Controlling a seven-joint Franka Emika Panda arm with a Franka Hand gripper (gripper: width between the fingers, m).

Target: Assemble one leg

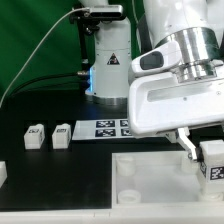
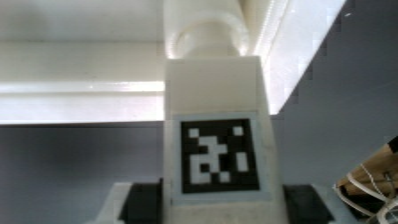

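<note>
My gripper [image 1: 203,160] is shut on a leg [image 1: 212,162], a small white square-section block with a black-and-white tag, at the exterior view's right edge, over the near right corner of the large white square panel [image 1: 150,185]. In the wrist view the leg [image 2: 217,120] fills the middle, tag facing the camera, with a dark finger pad [image 2: 146,205] on each side. Its rounded tip [image 2: 205,40] points at the panel's corner. Two more legs [image 1: 36,135] [image 1: 62,135] lie on the black table at the exterior view's left.
The marker board [image 1: 105,128] lies behind the panel near the arm's base [image 1: 108,75]. Another white block [image 1: 3,172] sits at the exterior view's left edge. A cable [image 1: 35,55] hangs over the green backdrop.
</note>
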